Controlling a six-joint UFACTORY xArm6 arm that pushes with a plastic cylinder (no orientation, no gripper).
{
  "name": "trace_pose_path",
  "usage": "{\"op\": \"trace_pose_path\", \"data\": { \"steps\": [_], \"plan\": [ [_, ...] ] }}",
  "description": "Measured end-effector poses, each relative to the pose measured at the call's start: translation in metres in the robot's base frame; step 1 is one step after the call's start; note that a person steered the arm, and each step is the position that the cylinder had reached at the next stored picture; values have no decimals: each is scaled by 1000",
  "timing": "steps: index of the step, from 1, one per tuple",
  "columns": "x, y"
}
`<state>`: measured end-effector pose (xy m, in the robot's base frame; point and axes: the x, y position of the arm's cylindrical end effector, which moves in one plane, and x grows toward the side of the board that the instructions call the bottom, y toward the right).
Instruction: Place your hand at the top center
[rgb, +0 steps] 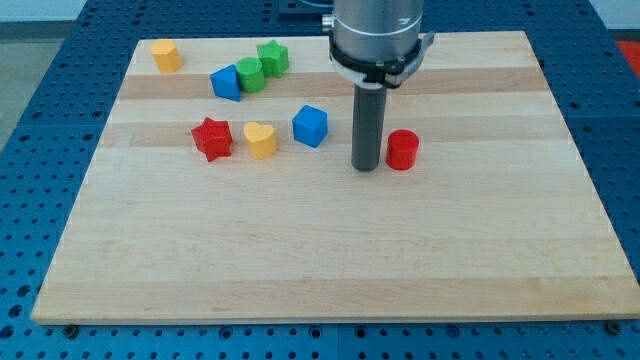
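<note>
My tip (365, 166) rests on the wooden board (330, 250) near the middle, a little toward the view's top. A red cylinder (402, 150) stands just to its right, close to the rod. A blue cube (310, 126) lies to the tip's left. Further left are a yellow heart (260, 140) and a red star (212, 138). Near the view's top left are a blue block (227, 82), a green cylinder (250, 74), a green star (273, 57) and a yellow block (166, 56).
The arm's grey wrist housing (380, 35) hangs over the board's top centre. The board lies on a blue perforated table (40, 120) that shows on all sides.
</note>
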<state>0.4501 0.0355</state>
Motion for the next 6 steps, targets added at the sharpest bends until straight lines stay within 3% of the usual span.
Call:
{"op": "trace_pose_path", "data": {
  "steps": [2,5,6],
  "plan": [
    [18,66],
    [-104,88],
    [-171,87]
  ]
}}
